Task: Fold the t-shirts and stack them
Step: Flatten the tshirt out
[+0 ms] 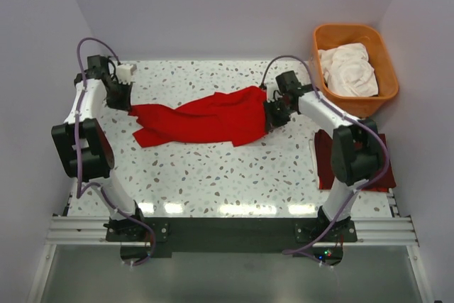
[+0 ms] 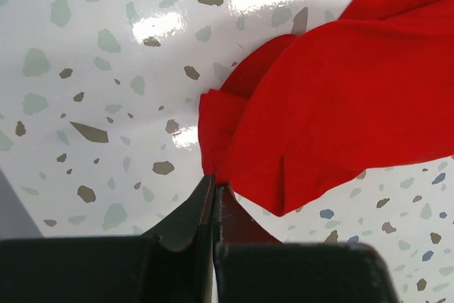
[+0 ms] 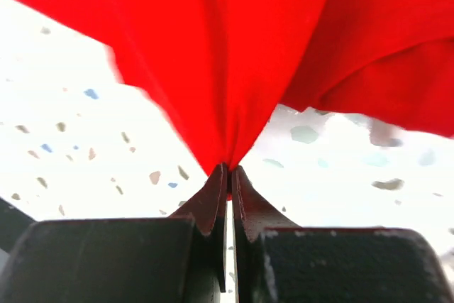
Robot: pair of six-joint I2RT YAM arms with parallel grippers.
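- The red t-shirt [image 1: 198, 120] is light and soft. We judge that it will sag and wrinkle wherever it is not supported, and that thin cloth can slip out of a narrow pinch.
- The best places to take it are the hems, the shoulders or the corners. Two points well apart let the cloth hang flat between them.
- The t-shirt lies stretched across the middle of the worktop [image 1: 213, 182], loosely bunched, between the two arms.
- Our left hand [image 2: 213, 200] is at the left end of the cloth. Its fingers are pressed together on a small fold of the edge.
- Our right hand [image 3: 228, 175] is at the right end, also closed on a gathered pinch, and the cloth spreads out from it like a fan.
- In the orange basket [image 1: 389, 69] at the far right corner lies white clothing [image 1: 347, 69], well apart from both hands.
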